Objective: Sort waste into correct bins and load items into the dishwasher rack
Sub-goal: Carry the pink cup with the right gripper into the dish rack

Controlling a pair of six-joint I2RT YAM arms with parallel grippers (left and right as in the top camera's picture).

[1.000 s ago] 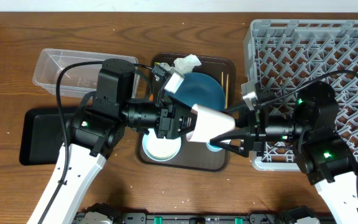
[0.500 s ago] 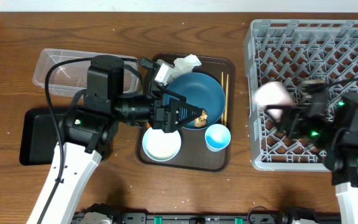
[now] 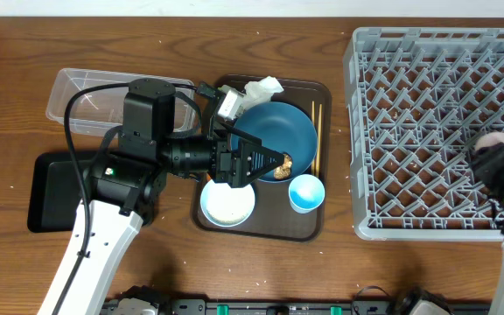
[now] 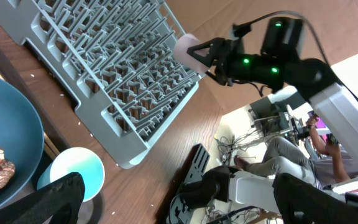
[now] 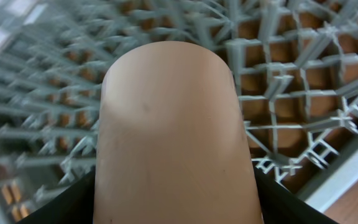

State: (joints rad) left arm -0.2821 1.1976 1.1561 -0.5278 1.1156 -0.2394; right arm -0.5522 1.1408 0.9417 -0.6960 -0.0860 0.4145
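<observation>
My right gripper (image 3: 495, 155) is shut on the small pink cup (image 3: 500, 141) and holds it over the right side of the grey dishwasher rack (image 3: 427, 131). That cup (image 5: 173, 124) fills the right wrist view, above the rack's lattice (image 5: 291, 93). Over the dark blue bowl (image 3: 274, 129), my left gripper (image 3: 269, 164) stands open and empty. A brown food lump (image 3: 282, 166) lies in that bowl. The white bowl (image 3: 227, 203), light blue cup (image 3: 305, 192), chopsticks (image 3: 317, 131) and white tissue (image 3: 262, 88) are on the brown tray (image 3: 313, 229).
The clear tub (image 3: 86, 96) stands at the back left, and the black tray (image 3: 55, 188) lies in front of it, partly under my left arm. In the left wrist view the light blue cup (image 4: 73, 174) sits beside the bowl (image 4: 5, 143), near the rack's corner (image 4: 129, 162).
My right arm has carried the pink cup from over the brown tray to the rack's right side. My left gripper let go of the cup, opened wide and stayed about where it was.
</observation>
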